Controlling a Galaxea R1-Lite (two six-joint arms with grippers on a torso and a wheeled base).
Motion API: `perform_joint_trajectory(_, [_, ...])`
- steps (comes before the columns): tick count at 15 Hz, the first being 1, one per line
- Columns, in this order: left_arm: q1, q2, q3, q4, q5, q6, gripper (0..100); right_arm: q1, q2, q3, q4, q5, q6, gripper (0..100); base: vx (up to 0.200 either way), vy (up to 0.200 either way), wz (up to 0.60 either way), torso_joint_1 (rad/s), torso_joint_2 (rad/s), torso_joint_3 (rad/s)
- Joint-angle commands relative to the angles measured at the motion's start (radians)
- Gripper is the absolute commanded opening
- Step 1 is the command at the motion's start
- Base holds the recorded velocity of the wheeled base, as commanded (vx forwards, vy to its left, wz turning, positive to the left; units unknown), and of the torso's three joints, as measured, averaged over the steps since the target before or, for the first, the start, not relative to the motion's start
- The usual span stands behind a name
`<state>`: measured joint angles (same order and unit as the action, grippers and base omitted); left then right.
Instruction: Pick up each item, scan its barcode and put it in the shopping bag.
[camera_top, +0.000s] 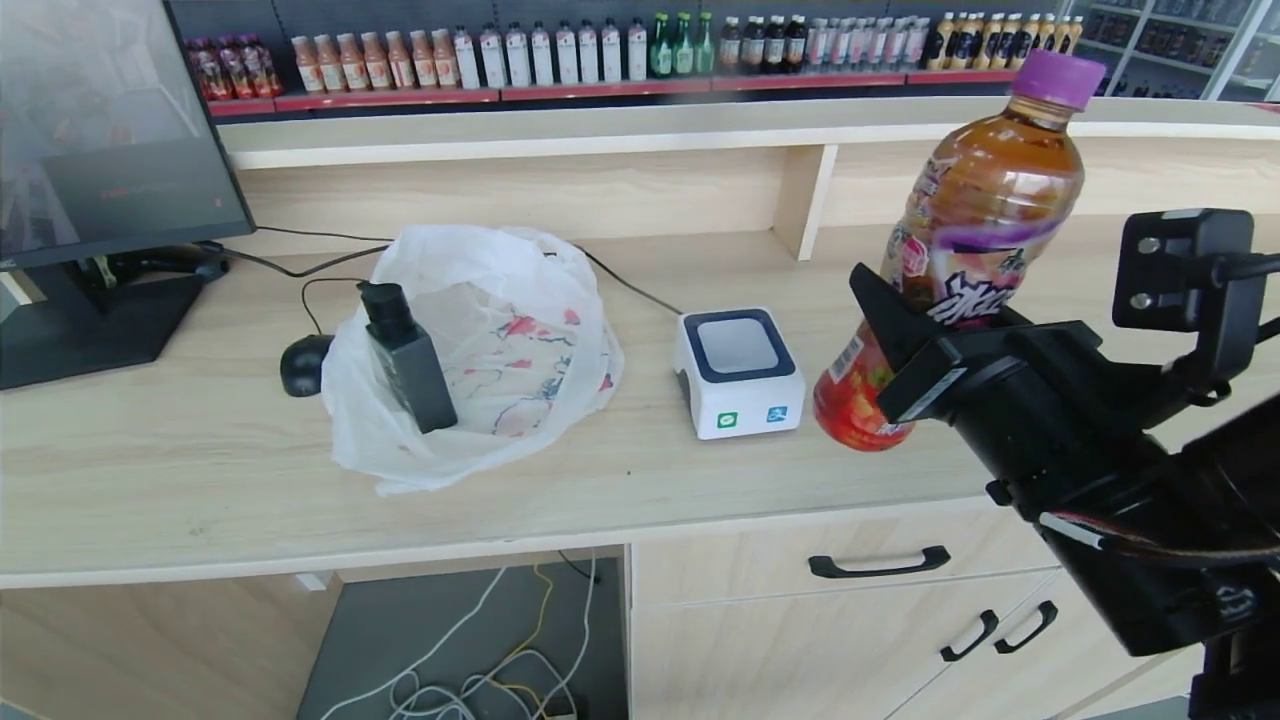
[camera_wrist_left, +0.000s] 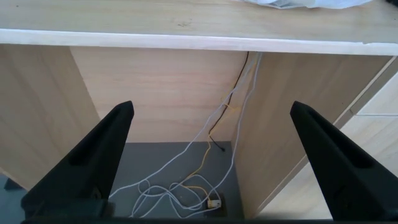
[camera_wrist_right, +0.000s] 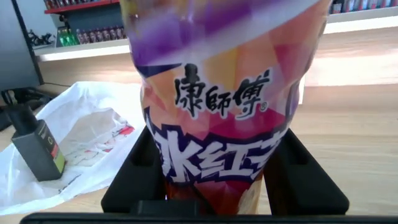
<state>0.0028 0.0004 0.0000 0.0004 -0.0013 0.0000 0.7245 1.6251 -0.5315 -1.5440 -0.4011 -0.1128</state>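
My right jaws are clamped round the lower half of the tea bottle (camera_top: 975, 200), holding it off the worktop (camera_top: 200, 480) at the right of the frame, with its purple cap tilted up. The barcode (camera_top: 846, 356) shows low on the label, on the side toward the scanner (camera_top: 738, 372), which sits just left of the bottle at centre frame. I reckon this is the scan step for this item. Whether it has registered, I cannot tell.

Left of centre, the shopping bag (camera_top: 500, 320) lies open with a dark box (camera_top: 408, 360) standing inside, so one item looks done. My left jaws are spread wide and empty, below the worktop's front edge.

That leaves showing the barcode to the scanner window, then carrying the bottle across into the bag.
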Motion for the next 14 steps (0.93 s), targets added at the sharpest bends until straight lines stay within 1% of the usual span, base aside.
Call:
perform_joint_trajectory(1, [0.000,0.000,0.000,0.000,0.000,0.000,100,0.000,0.002,-0.001,-0.007,-0.002,-0.033,0,0.000,0.000,0.00,0.000,0.00,0.000])
perform_joint_trajectory(5, [0.000,0.000,0.000,0.000,0.000,0.000,100,0.004,0.006,-0.064,0.001,0.002,-0.159,0,0.000,0.000,0.00,0.000,0.00,0.000])
perform_joint_trajectory(7, [0.000,0.000,0.000,0.000,0.000,0.000,100,0.007,0.021,-0.065,0.001,0.038,-0.216,0,0.000,0.000,0.00,0.000,0.00,0.000])
perform_joint_trajectory(8, [0.000,0.000,0.000,0.000,0.000,0.000,100,-0.007,0.032,-0.074,0.001,0.093,-0.243,0,0.000,0.000,0.00,0.000,0.00,0.000])
perform_joint_trajectory(9, [0.000,0.000,0.000,0.000,0.000,0.000,100,0.029,0.052,-0.087,-0.001,0.103,-0.269,0,0.000,0.000,0.00,0.000,0.00,0.000])
perform_joint_trajectory(10, [0.000,0.000,0.000,0.000,0.000,0.000,100,0.035,0.050,-0.064,-0.001,0.169,-0.321,0,0.000,0.000,0.00,0.000,0.00,0.000])
perform_joint_trajectory(11, [0.000,0.000,0.000,0.000,0.000,0.000,100,0.033,0.052,-0.074,0.001,0.252,-0.357,0,0.000,0.000,0.00,0.000,0.00,0.000])
perform_joint_trajectory(13, [0.000,0.000,0.000,0.000,0.000,0.000,100,0.033,0.091,-0.130,0.004,0.360,-0.384,0,0.000,0.000,0.00,0.000,0.00,0.000])
perform_joint_trajectory(14, [0.000,0.000,0.000,0.000,0.000,0.000,100,0.053,0.102,-0.160,0.050,0.410,-0.380,0,0.000,0.000,0.00,0.000,0.00,0.000])
